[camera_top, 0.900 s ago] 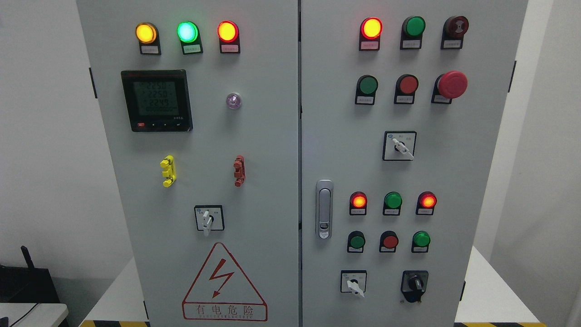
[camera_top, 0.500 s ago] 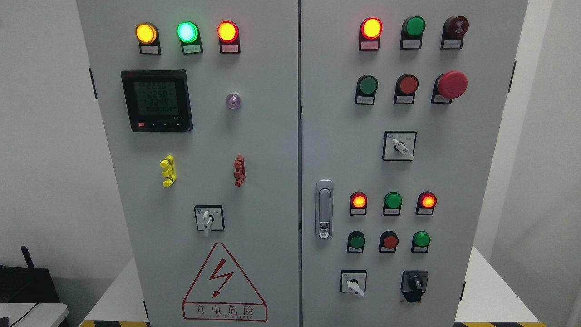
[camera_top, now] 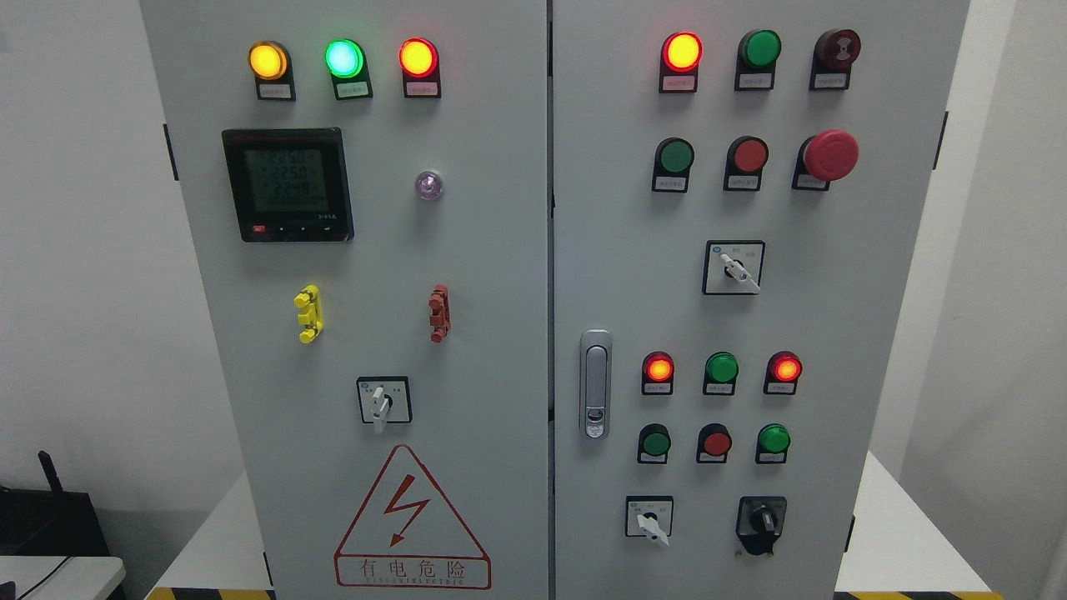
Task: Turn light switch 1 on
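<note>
A grey two-door cabinet (camera_top: 467, 250) fills the view, standing on a white counter (camera_top: 212, 542). On the left door, up top, a lit amber lamp (camera_top: 268, 60), a lit green lamp (camera_top: 344, 57) and a lit red lamp (camera_top: 418, 57) sit in a row. Below them there's a black meter (camera_top: 287, 185) with a small clear lamp (camera_top: 428, 185) to its right. Lower down come a yellow clip (camera_top: 308, 314) and a red clip (camera_top: 438, 313), then a rotary switch (camera_top: 383, 400) just above the red warning triangle (camera_top: 412, 518). Across the seam, a silver door handle (camera_top: 595, 384). The right door carries rows of red and green buttons, a big red mushroom button (camera_top: 829, 155), a second rotary switch (camera_top: 733, 267), and at the bottom a third rotary switch (camera_top: 649, 517) beside a black knob (camera_top: 761, 522). Which one is light switch 1, the labels are too small to tell. Neither hand is in shot, so the state of the fingers can't be told
</note>
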You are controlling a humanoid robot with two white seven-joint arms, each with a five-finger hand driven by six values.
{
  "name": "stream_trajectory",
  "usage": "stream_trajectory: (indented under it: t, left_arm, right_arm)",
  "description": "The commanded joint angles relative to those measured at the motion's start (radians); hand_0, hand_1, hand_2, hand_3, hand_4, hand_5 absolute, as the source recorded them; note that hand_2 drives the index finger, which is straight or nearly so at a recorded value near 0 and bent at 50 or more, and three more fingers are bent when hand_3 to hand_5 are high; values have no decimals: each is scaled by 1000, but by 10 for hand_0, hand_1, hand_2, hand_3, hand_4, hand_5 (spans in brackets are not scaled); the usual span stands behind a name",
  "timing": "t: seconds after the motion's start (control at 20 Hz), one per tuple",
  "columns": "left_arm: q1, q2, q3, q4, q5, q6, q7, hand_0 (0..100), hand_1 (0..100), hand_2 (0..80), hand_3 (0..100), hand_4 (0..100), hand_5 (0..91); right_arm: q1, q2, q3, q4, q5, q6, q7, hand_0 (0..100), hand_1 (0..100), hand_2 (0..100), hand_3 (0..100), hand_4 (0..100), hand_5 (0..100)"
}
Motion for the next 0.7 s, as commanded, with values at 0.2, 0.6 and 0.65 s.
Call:
stream_trajectory:
  t: [0.2,0.6,0.65]
  left_arm:
    - [70,41,113,-280,-4,-6,12,362,0,0,0,0,0]
    - [125,30,258,-502,-6,-103,100,358,13,0,68,113,0]
    - [133,22,289,-551,-6,-106,100,359,17,0,97,153,0]
  right_arm:
    - [0,0,20,0,-26,1,1,120,389,0,0,0,0]
    - [0,0,20,0,-26,1,1,120,389,0,0,0,0]
    - [0,0,20,0,-26,1,1,120,389,0,0,0,0]
